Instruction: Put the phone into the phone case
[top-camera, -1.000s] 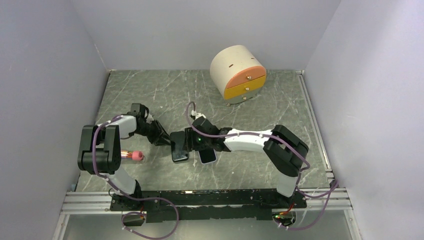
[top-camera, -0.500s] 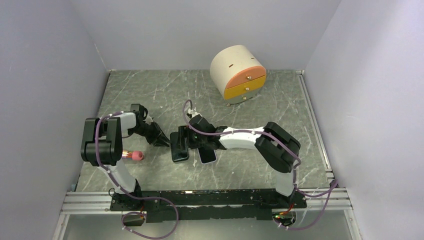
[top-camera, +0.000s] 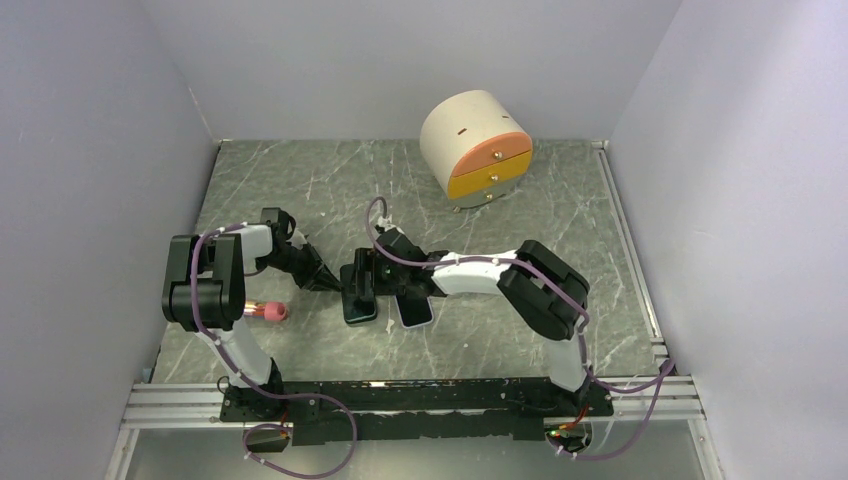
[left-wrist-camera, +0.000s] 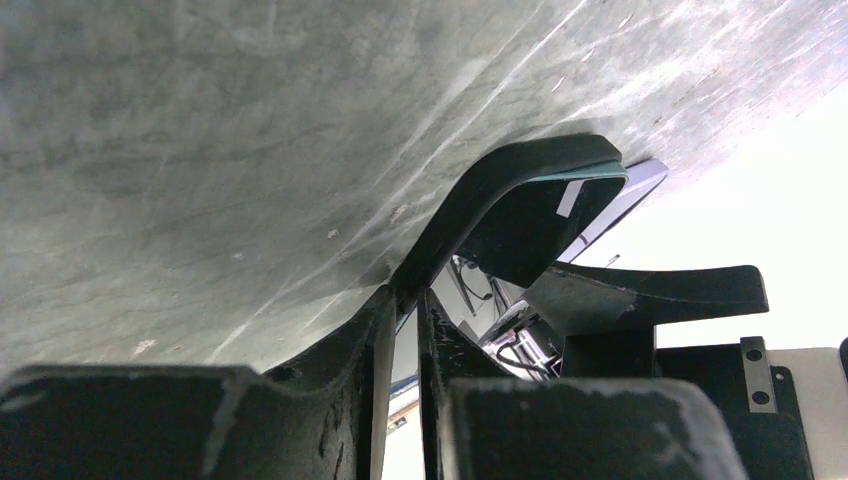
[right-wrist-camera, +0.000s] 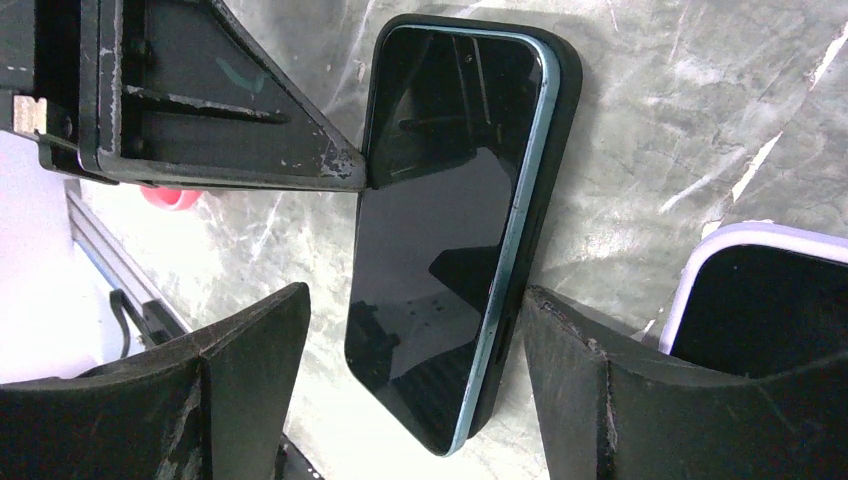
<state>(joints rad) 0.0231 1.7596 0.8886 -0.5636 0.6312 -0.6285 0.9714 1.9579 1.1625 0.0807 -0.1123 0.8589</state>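
Note:
A dark-screened phone with a teal edge lies in a black phone case on the table; it shows mid-table in the top view. Its right edge stands up out of the case, whose left rim is hidden. My right gripper is open and straddles the phone's near end, its right finger against the case's side; it is at mid-table in the top view. My left gripper meets the phone's left edge. In the left wrist view my left gripper is nearly closed, with the case's rim running between the jaws.
A second phone in a lilac case lies just right of the first, beside my right finger. A pink-red object lies by the left arm. A round drawer box stands at the back. A metal rail runs along the front.
My left gripper backed off slightly, then came back to the phone's left edge with its jaws narrowed. My right gripper moved left over the phone.

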